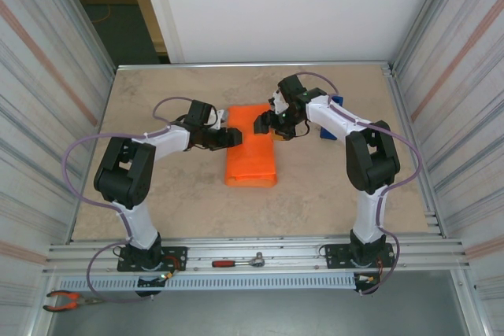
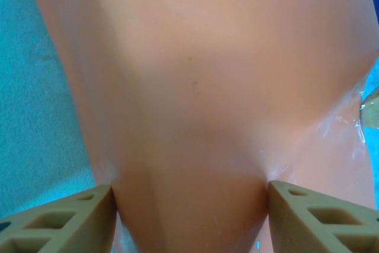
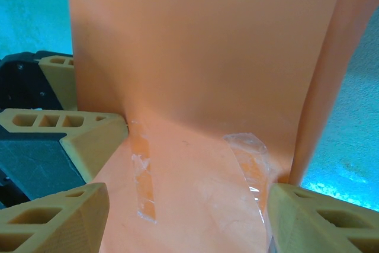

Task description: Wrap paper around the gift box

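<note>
No text, label, brand, number or sign can be read anywhere (the large bright orange sheet of thin paper (image 1: 250, 155) is seen unprinted).

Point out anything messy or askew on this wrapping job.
Two clear tape strips on the orange paper look sloppy: the wider one is wrinkled and bunched, the narrower one ragged-edged.
</note>
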